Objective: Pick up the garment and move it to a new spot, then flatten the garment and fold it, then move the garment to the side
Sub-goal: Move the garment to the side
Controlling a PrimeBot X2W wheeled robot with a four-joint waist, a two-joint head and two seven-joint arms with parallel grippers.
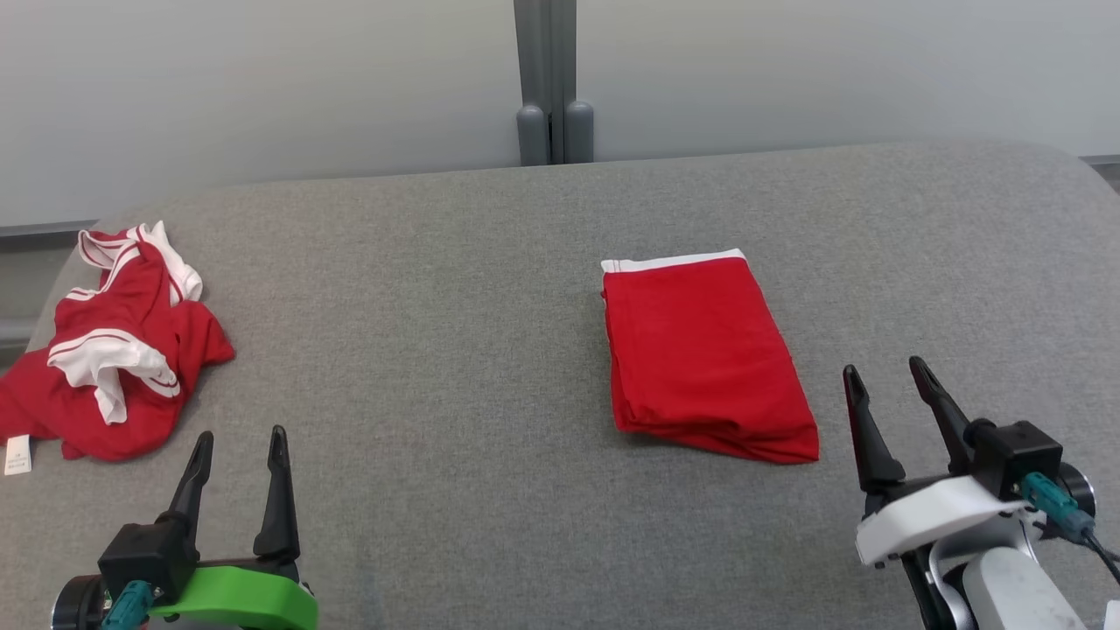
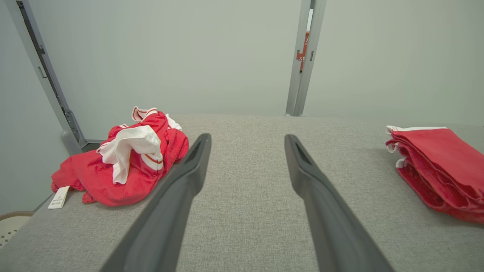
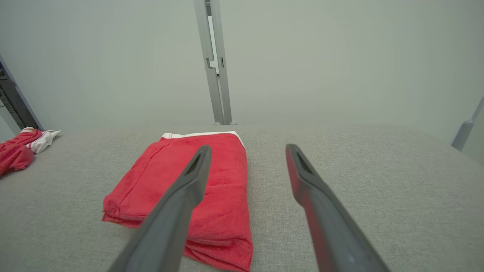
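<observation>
Right at the bottom of my head view, my left gripper [image 1: 242, 432] sits at the lower left, fingers spread wide with nothing between them. My right gripper [image 1: 882, 365] is at the lower right, just as wide and just as empty. Both hover over the grey tabletop [image 1: 437, 306] and touch no cloth.

Now the garments. The folded red garment [image 1: 700, 350] lies right of centre, a neat flat rectangle with a white band along its far edge and its layers stacked at the near edge. It sits just up and left of my right gripper. In the right wrist view my left-hand finger crosses in front of it, but I cannot tell any contact there.

Over at the left edge of the frame, the crumpled red-and-white garment [image 1: 131, 350] lies in a loose heap, white striped trim twisted on top. A small white label [image 1: 16, 455] pokes out at its lower left corner. It is well apart from the folded one.

Behind the tabletop stands a pale wall with a grey post [image 1: 551, 79] at top centre.
</observation>
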